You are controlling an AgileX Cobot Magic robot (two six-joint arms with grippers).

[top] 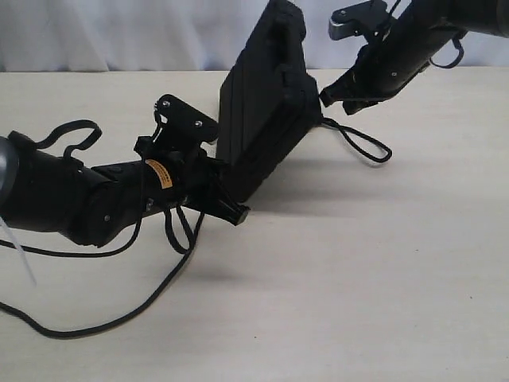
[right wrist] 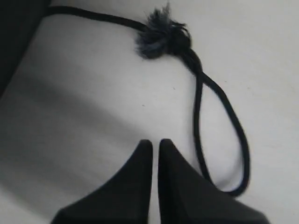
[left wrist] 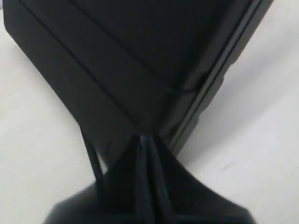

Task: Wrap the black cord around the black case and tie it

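Though tilted up on the surface (top: 358, 278), the black case (top: 266, 111) is not yet wrapped.
The black cord (right wrist: 163, 37) is laid looped beside it under the closed, empty right tool (right wrist: 155, 147); the left tool (top: 231, 208) is closed at the case's corner, hold unclear.

- Saw the right gripper (right wrist: 154, 154) above the pale table (right wrist: 93, 107), its two dark fingertips (right wrist: 138, 177) drawn nearly together, with nothing in the thin slit between them.
- Found the black cord (right wrist: 196, 116) lying on the table just past the tips.
- Noted a fuzzy frayed knot (right wrist: 163, 37), with a closed loop (right wrist: 245, 154) running from it alongside one finger.
- Traced a single strand from the knot to a dark shape (right wrist: 14, 37) at the frame's edge.
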